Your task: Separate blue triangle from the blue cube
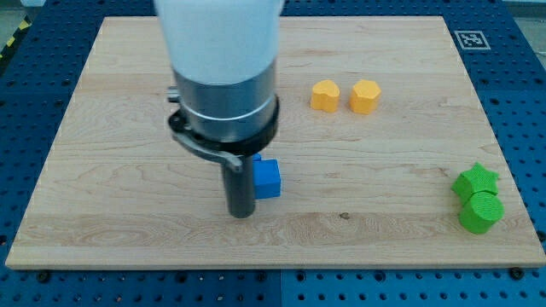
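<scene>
**Rod tip parked against the blue block**

Near the middle of the desk [102,128], slightly to the left, the arm's wide grey body hangs low and hides much of the wood behind it. Its dark rod comes straight down, and my tip [242,214] rests on the surface just left of the blue cube [267,178], touching it or very nearly so. There is no claw on this arm, so nothing opens, closes or takes hold; the rod can only shove things sideways.

The blue triangle seems to peek out just behind the cube. Most of it is hidden behind the rod. That matters, because the tip's spot beside the cube looks like a wedge position, chosen, I would judge, to get between the two blue pieces and drive them apart.

Far and to the right, two yellow blocks [324,95] [364,96] stand side by side, a small gap between them. Near the right edge, a green star [475,182] and a green cylinder [480,211] touch, well clear of the pushing.
</scene>
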### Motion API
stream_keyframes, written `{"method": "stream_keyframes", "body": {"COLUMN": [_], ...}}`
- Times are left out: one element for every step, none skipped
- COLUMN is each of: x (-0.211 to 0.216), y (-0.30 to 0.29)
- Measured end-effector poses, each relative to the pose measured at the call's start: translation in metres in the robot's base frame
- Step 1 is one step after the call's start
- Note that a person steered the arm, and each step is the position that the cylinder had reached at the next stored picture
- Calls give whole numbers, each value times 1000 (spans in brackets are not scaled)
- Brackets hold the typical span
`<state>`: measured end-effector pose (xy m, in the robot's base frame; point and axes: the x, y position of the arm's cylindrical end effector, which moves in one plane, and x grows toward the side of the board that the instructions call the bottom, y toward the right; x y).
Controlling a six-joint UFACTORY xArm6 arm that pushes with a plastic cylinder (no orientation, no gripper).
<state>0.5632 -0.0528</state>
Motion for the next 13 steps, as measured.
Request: {"method": "stream_keyframes", "body": {"x": [0,4,1,-21,-36,-37,-44,-57,-78,-90,-90,-119,-135], "y": [-20,-9,-1,-25,-40,-25,8,42,43,43,35,14,15]}}
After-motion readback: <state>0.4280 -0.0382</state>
